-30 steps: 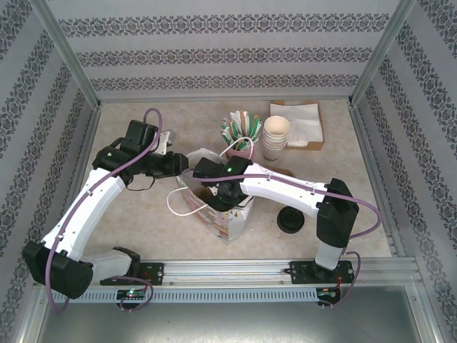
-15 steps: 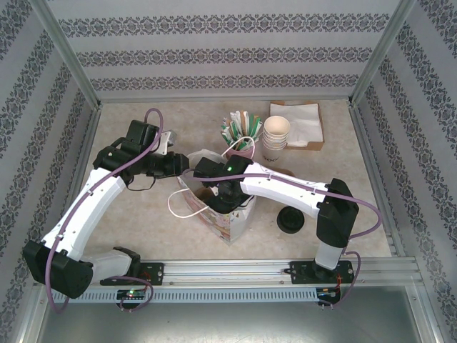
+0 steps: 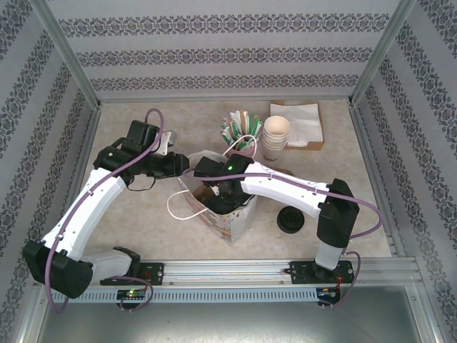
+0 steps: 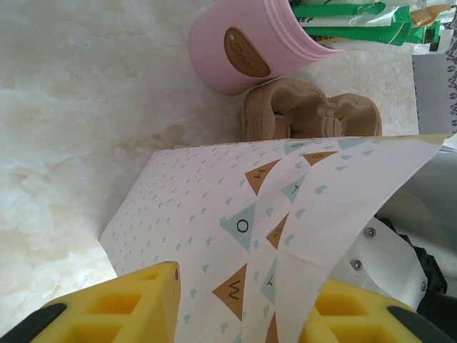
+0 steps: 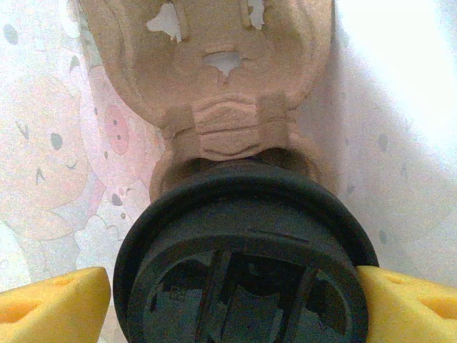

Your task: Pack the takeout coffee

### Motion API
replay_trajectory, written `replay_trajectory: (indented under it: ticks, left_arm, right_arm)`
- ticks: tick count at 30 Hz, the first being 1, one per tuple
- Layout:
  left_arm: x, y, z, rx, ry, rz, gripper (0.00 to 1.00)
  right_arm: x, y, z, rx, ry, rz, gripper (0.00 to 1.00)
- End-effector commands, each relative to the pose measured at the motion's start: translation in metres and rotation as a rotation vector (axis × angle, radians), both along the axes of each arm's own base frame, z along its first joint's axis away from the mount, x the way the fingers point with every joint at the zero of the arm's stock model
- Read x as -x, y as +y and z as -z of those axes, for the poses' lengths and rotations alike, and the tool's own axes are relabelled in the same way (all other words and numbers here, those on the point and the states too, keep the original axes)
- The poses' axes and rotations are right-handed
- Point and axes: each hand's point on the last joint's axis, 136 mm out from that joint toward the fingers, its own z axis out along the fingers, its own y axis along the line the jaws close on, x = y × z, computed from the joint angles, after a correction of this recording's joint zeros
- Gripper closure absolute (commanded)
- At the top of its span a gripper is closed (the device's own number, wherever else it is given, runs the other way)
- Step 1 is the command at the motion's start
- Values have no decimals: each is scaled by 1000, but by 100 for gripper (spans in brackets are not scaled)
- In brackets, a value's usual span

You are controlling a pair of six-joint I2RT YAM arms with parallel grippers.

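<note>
Setting the takeout coffee [image 5: 243,271] into the pulp carrier [image 5: 214,78] inside the paper bag [image 4: 193,214], mid-worktop [image 3: 343,143], toward the near edge. Reaching in with the right tool [image 5: 232,304], pads [image 5: 50,304] close on both sides of it; cannot tell whether gripping or just clear. Straddling the bag's rim with the left tool [image 4: 239,311], half-closed; cannot tell whether pinching. Next, by the look of it: spread the right tool fully and lift straight out, without snagging cup or paper

A beige, marble-patterned worktop [image 3: 193,118] is boxed in on three sides by panels papered white with dark floral stripes: a back wall [image 3: 228,53] behind it, a left wall [image 3: 32,143] and a right wall [image 3: 428,143] flanking it. Slanting aluminium posts [image 3: 68,53] rise from its far corners. An aluminium rail [image 3: 235,271] runs along its near edge, with grey sheet metal [image 3: 228,321] below that. The light is bright and even.
</note>
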Motion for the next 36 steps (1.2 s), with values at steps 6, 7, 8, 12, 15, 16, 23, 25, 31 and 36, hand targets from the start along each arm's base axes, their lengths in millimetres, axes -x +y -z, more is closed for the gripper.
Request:
replay_trajectory:
  ticks: [6,7,8,12,15,16,23,25,31,36]
  left_arm:
    - [1,0,-4,-26,-6,14,61]
    - [2,0,-5,-26,-7,14,61]
    - [1,0,-5,-26,-7,13,62]
    - [1,0,-6,-26,-10,14,61]
    - [1,0,-5,-27,-10,14,62]
    - [1,0,-6,-27,-11,13,61]
    - [0,-1,-5,-28,-11,14,61]
    - [0,-1,-6,-27,-13,15,61]
    - [0,-2,-6,-26,-10,15,61]
    - [0,-2,-7,-25,-14,15,61]
  right_arm:
    - [-5,-7,-32,-29,-48,28,11]
    - [-6,-6,-33,-32,-50,28,10]
    - [-6,-6,-35,-34,-50,28,10]
    - [-6,-6,-41,-42,-55,28,9]
    - [-4,-5,-47,-56,-55,25,9]
    - [-4,-5,-49,-55,-57,24,9]
    - [-1,-9,-60,-53,-66,18,8]
    - [0,-10,-62,-55,-65,17,8]
    - [0,-8,-67,-69,-70,17,8]
    - [0,-5,-64,-70,-64,15,8]
